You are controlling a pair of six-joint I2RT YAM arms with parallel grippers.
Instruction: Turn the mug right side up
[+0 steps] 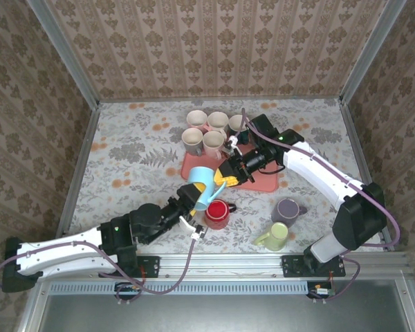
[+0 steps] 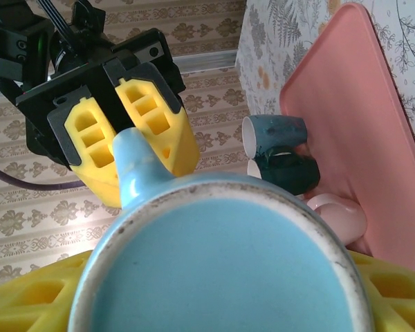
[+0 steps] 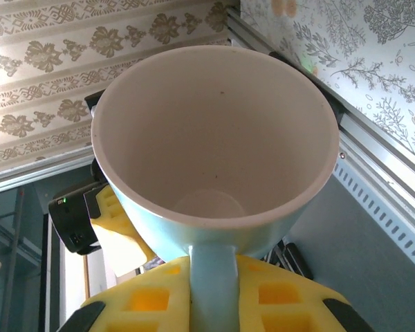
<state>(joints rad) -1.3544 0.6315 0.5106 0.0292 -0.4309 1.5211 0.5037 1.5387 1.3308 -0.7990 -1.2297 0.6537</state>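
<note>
Top external: mug (image 1: 205,185) gripped by left pincer (image 1: 193,196), right pincer (image 1: 220,182).

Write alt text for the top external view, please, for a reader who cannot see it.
A light blue mug is held between both arms over the table: the left pincer grips its body, the right pincer is shut on its handle. Around it are a red mug, a purple mug, a green mug and four cream mugs by a pink tray.

Robot lab test cell, aluminium-framed enclosure (image 1: 249,261), wallpaper-print walls (image 1: 214,48), floral-covered table (image 1: 124,138)
</note>
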